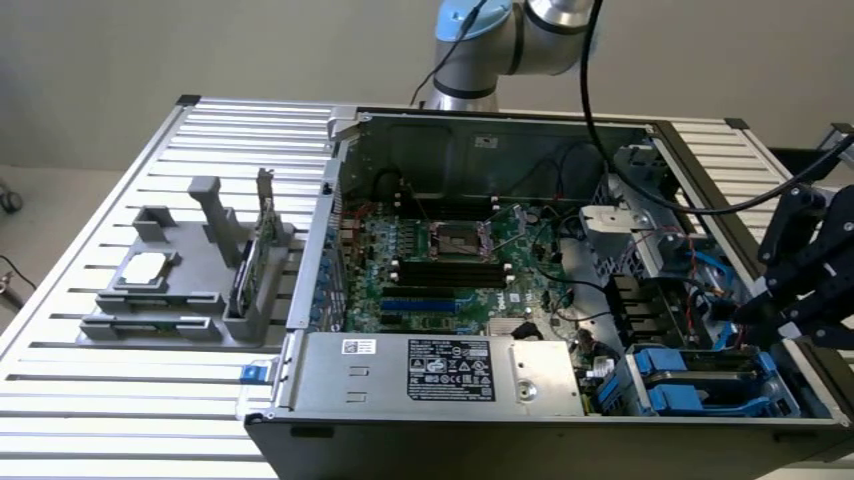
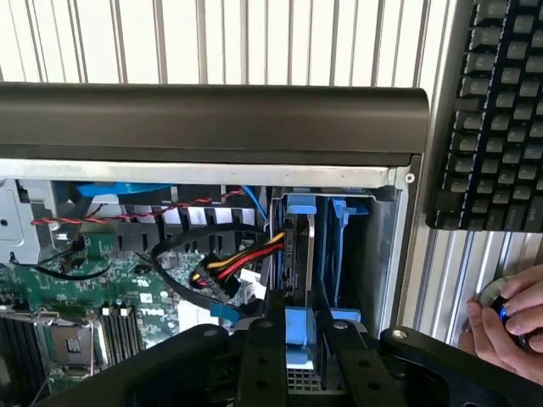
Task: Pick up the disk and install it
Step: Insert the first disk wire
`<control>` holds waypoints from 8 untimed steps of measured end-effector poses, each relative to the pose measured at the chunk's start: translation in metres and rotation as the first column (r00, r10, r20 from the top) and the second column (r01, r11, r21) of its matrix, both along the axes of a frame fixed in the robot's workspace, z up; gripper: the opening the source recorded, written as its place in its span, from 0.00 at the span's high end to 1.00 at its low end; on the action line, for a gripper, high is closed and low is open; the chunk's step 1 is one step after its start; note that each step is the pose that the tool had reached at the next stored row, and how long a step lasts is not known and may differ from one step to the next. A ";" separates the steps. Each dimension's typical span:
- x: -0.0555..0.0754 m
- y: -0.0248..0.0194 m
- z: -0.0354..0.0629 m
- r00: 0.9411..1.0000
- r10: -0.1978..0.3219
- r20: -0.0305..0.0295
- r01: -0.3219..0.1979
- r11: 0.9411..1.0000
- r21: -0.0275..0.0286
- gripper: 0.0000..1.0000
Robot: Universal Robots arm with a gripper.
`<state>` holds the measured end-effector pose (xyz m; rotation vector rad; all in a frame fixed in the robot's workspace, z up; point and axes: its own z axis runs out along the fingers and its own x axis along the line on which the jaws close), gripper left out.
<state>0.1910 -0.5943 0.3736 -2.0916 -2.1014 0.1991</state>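
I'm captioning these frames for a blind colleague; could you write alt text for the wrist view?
The black tool hangs over the blue drive bay in a corner of the open computer case, where the disk stands on edge in its blue carrier. Beside the bay lie red, yellow and black cables and the green motherboard; outside the case, a black keyboard and a person's hand.

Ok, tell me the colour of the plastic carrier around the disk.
Blue; the carrier around the disk shows best in the wrist view.
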 end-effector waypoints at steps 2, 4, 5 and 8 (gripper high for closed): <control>-0.003 0.0001 0.0034 1.000 0.000 0.000 0.000 1.000 0.001 0.75; -0.012 0.0001 0.0043 1.000 0.000 0.000 0.000 1.000 0.002 0.75; -0.016 0.0001 0.0044 1.000 0.000 0.000 0.000 1.000 0.002 0.75; -0.030 0.0001 0.0043 1.000 0.000 0.000 0.000 1.000 0.002 0.75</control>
